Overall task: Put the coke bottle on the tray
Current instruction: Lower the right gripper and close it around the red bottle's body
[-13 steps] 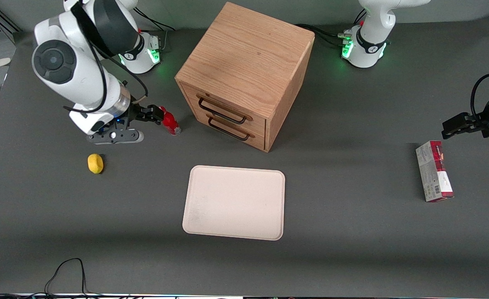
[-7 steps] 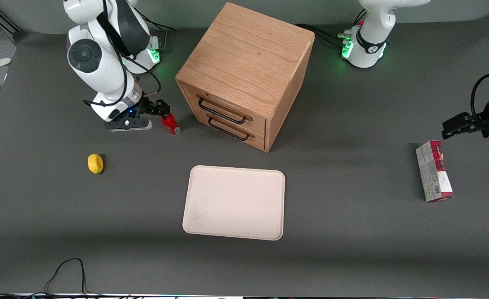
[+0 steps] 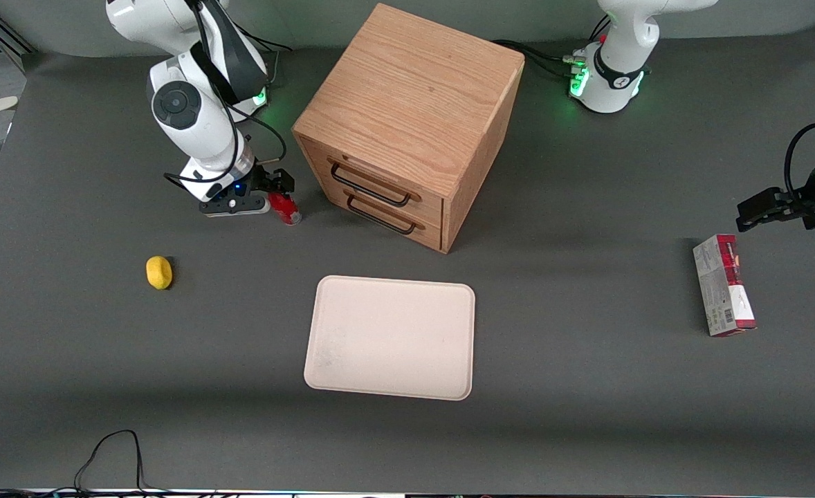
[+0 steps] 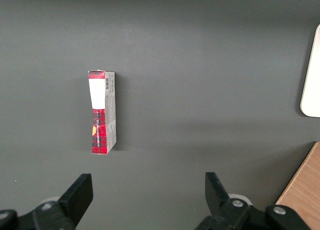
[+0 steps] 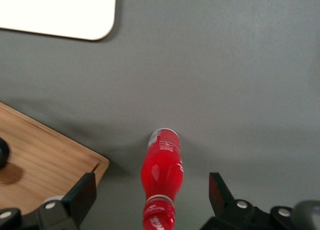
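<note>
Your tool (image 5: 150, 197) hangs with fingers spread wide either side of the upright coke bottle (image 3: 285, 207), not touching it. The bottle stands on the tabletop (image 3: 587, 387) beside the drawer cabinet (image 3: 407, 124), well apart from the tray (image 3: 391, 337).

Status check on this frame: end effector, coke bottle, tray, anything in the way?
End effector open, straddling the coke bottle's cap, not yet gripping. Bottle upright on the table beside the wooden cabinet. Tray bare, nearer the front camera; nothing between them.

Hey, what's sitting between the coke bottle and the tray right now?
Nothing: in the front view only bare table separates the coke bottle from the tray. The open tool hovers over the bottle.
</note>
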{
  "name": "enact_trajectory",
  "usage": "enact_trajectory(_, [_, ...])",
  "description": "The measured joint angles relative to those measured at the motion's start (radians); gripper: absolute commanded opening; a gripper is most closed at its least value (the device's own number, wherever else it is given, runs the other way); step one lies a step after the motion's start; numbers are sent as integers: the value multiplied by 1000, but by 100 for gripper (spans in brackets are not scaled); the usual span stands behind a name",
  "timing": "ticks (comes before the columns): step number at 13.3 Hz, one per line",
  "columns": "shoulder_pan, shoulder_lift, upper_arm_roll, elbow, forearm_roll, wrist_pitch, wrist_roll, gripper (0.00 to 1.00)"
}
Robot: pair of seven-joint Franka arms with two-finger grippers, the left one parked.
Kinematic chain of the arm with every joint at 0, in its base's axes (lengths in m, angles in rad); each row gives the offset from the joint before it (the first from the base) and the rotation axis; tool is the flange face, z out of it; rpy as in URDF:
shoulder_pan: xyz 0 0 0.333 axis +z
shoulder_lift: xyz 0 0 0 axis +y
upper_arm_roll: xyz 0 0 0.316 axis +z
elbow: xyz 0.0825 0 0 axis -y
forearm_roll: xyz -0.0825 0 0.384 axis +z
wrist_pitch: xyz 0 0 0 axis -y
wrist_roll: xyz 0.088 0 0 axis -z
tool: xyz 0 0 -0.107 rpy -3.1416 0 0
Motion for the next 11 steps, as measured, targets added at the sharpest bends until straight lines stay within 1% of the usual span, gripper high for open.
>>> enact_trajectory(5, [16, -51, 0, -91, 0, 40, 17, 100])
enact_trajectory(11, [43, -62, 0, -122, 0, 68, 51, 100])
